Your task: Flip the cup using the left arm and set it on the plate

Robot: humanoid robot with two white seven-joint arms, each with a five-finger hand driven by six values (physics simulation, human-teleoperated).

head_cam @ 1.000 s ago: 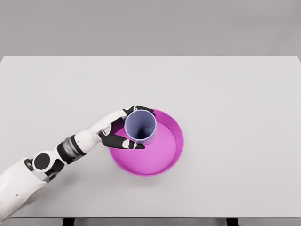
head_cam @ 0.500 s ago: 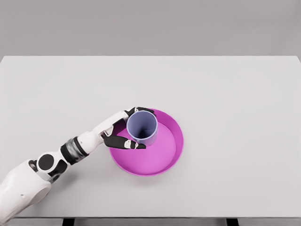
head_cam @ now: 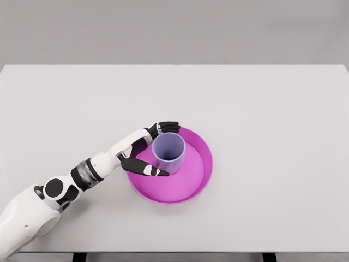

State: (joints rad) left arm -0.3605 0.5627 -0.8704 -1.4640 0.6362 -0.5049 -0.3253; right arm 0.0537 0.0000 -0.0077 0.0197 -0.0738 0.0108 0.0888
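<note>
The cup [head_cam: 168, 153] is a pale lilac-blue cylinder standing upright with its open mouth facing up, its inner wall a shade darker than the rim. It sits inside the magenta plate [head_cam: 193, 188], about midway between the plate's left and right sides, a little toward the far rim. The plate is round and shallow with a low wall, and it lies a little left of the middle of the plain grey-white worktop [head_cam: 272, 109]. The left arm comes in from the lower left corner, white with a grey wrist ring and a black joint disc, and stretches diagonally up to the right. The left hand [head_cam: 143, 150] lies at the cup's left side, palm turned toward it. Its black-tipped fingers [head_cam: 166, 127] reach over the plate's far-left rim behind the cup, and the thumb [head_cam: 147, 170] points right across the plate's floor in front of the cup. The fingers are spread loose; a gap shows between them and the cup wall, so they hold nothing. The right arm is out of sight. Against the frames from a second and half a second ago, the cup has come a little to the right and lower, deeper into the plate, and its mouth looks flatter and more level. The fingers that then wrapped close around its wall have opened away from it, while the forearm has hardly shifted.
</note>
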